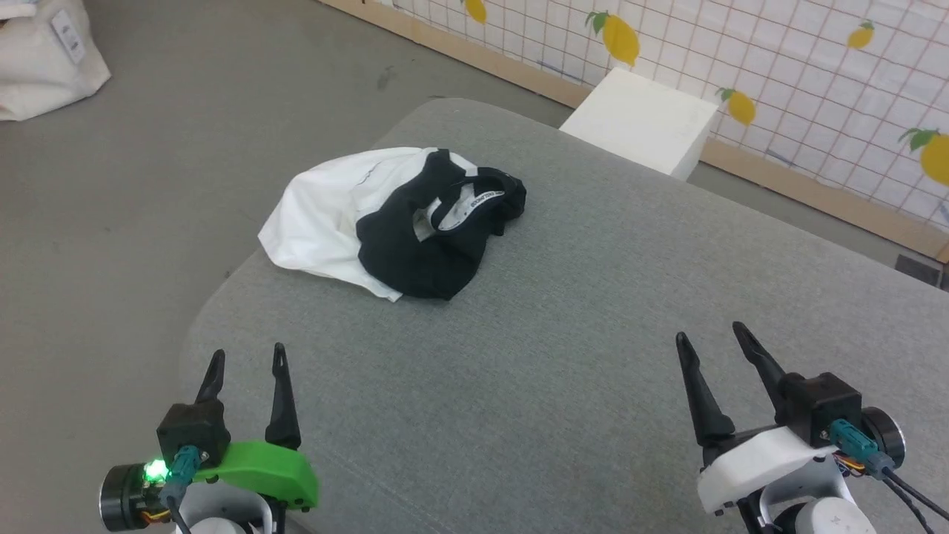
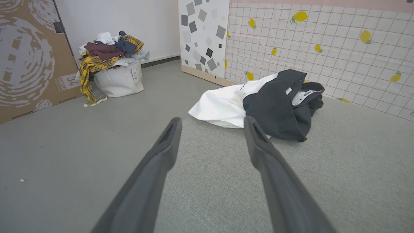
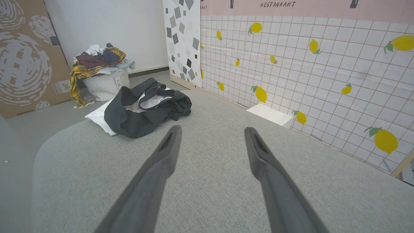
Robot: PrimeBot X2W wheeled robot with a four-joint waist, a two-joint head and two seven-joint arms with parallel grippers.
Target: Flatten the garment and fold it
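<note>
The garment [image 1: 385, 222] lies crumpled in a heap at the far left of the grey padded table [image 1: 563, 311], white body to the left, black sleeves and collar bunched on the right. Its left edge hangs slightly over the table's rim. The heap also appears in the left wrist view [image 2: 265, 100] and in the right wrist view [image 3: 142, 110]. My left gripper [image 1: 246, 356] is open at the near left edge, well short of the garment. At the near right my right gripper [image 1: 710, 330] stands open, far from the heap. Both hold nothing.
A white box [image 1: 641, 122] stands on the floor beyond the table's far edge, against the lemon-print tiled wall [image 1: 778, 67]. A white bag piled with clothes [image 2: 113, 68] sits on the floor to the left, beside a cardboard panel [image 2: 29, 55].
</note>
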